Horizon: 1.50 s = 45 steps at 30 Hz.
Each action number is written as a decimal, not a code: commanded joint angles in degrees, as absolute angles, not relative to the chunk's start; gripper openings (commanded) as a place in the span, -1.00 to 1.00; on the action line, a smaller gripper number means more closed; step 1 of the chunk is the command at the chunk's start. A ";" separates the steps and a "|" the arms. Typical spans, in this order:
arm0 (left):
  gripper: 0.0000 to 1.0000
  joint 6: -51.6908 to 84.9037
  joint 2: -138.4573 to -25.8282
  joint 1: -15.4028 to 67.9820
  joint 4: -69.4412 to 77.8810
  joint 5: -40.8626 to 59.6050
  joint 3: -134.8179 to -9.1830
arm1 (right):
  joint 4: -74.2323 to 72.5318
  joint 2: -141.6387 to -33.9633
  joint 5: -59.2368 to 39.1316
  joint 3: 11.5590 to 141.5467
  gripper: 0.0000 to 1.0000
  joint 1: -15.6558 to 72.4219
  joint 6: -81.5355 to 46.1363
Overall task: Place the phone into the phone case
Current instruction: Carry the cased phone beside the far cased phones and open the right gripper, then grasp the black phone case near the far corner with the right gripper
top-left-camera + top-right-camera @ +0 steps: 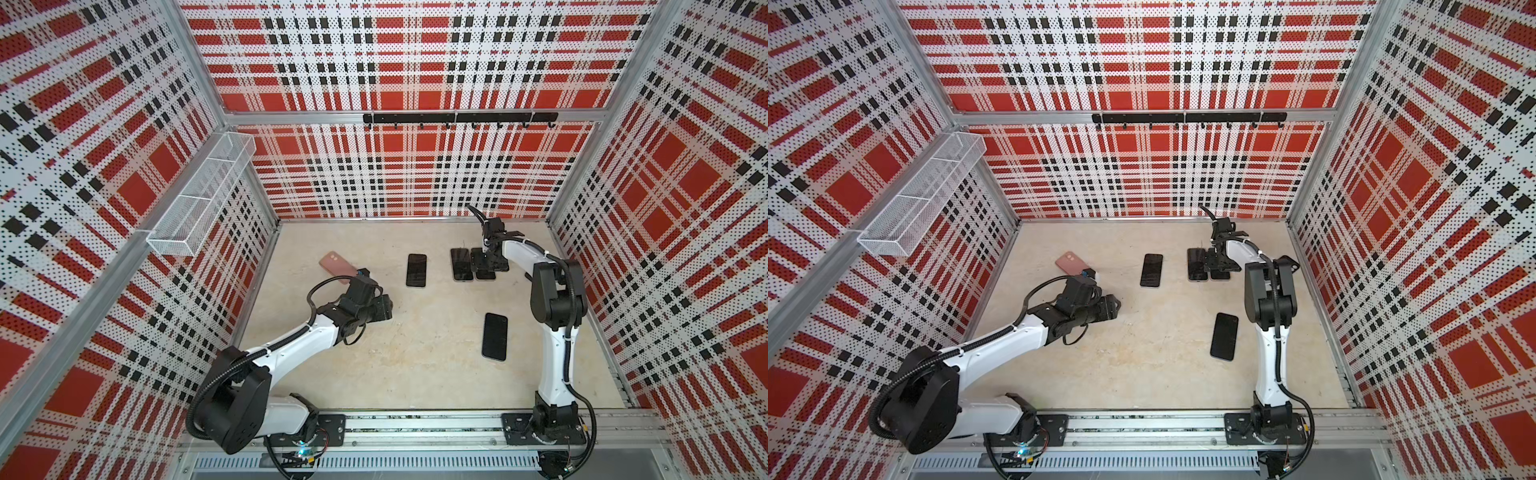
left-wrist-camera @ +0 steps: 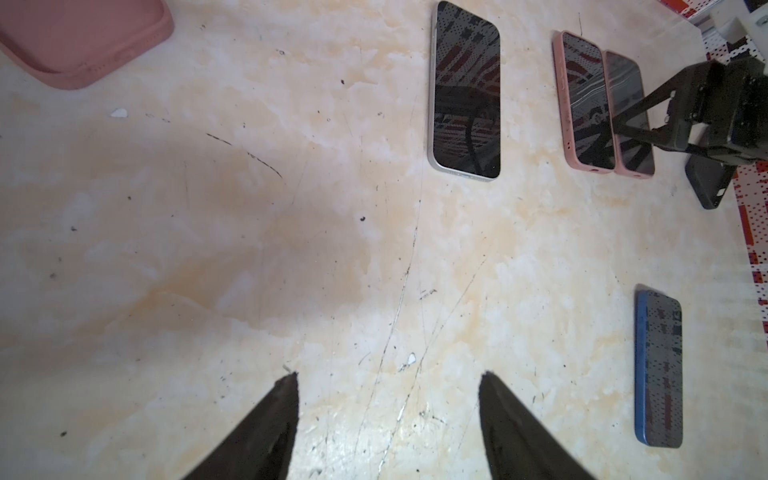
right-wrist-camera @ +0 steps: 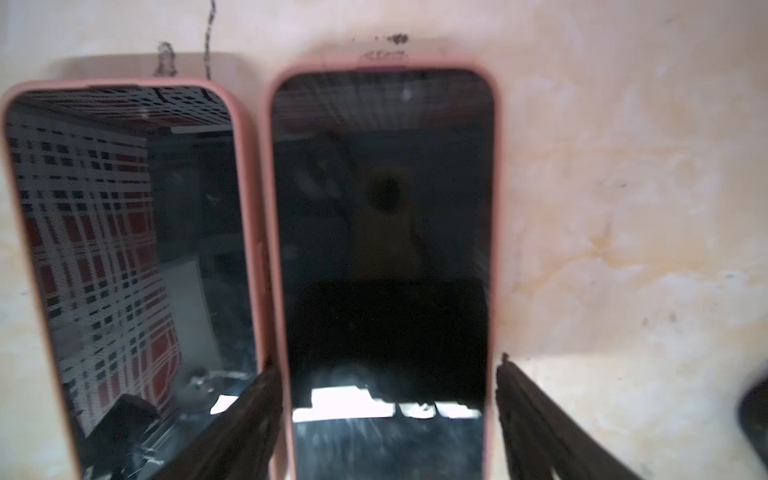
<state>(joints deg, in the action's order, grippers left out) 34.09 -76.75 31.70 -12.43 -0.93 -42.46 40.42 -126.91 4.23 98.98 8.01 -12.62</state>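
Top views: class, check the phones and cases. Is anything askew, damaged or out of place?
The black flat object at the far right and the empty pink case, on the left in both top views, lie slanted; the silver phone to its right lies straight. Nothing looks spilled or broken.

Top views: high, front, looking down at whole surface point(image 1: 415, 382). Wrist cams low, close; both catch pink-cased phones point(image 3: 382, 208) at right pincer point(image 3: 386, 361).

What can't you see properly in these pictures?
Pink-cased black phone: near end cut off in the right wrist view; whether the right tool grips it is unclear.
Black flat object, perhaps a case: partly behind that tool in the left wrist view.
Empty pink rubbery phone case: cut off by the left wrist view's edge.
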 commanded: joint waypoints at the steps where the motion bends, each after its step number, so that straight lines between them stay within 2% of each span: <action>1: 0.43 33.36 -75.59 32.01 -11.61 -2.00 -43.10 | 40.24 -126.84 3.34 100.82 0.82 7.67 -12.10; 3: 0.43 32.93 -75.39 31.99 -11.62 -1.50 -43.19 | 40.83 -126.12 3.38 101.07 0.88 7.65 -11.80; 6: 0.43 32.44 -75.00 31.84 -11.87 -1.73 -43.45 | 39.91 -122.61 3.16 99.04 0.87 7.43 -11.43; 14: 0.43 32.49 -75.61 31.99 -10.38 -1.32 -44.11 | 37.63 -114.15 8.03 90.86 0.66 -1.78 -20.30; 21: 0.43 33.35 -71.52 32.31 -10.83 -1.50 -40.94 | 37.56 -119.21 9.17 93.61 0.44 -7.42 -24.29; 29: 0.43 32.39 -70.78 31.73 -9.77 -0.63 -39.62 | 40.45 -126.29 9.40 100.99 0.29 -9.34 -24.09; 32: 0.42 32.31 -71.23 31.64 -9.15 -0.19 -39.81 | 41.27 -128.06 9.49 102.51 0.17 -9.63 -23.88; 36: 0.42 32.17 -71.81 31.68 -8.49 0.30 -40.08 | 41.93 -129.02 9.05 102.30 0.09 -10.13 -24.60; 38: 0.42 31.99 -72.40 31.58 -8.46 0.56 -40.41 | 40.84 -129.17 8.36 101.35 -0.07 -10.12 -24.76; 45: 0.42 31.46 -74.52 31.22 -9.15 1.31 -42.68 | 41.06 -129.56 7.71 99.88 -0.24 -10.55 -24.60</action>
<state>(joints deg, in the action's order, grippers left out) 32.67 -73.84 31.59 -9.74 0.69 -40.64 40.51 -128.46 8.21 100.86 -9.80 -24.05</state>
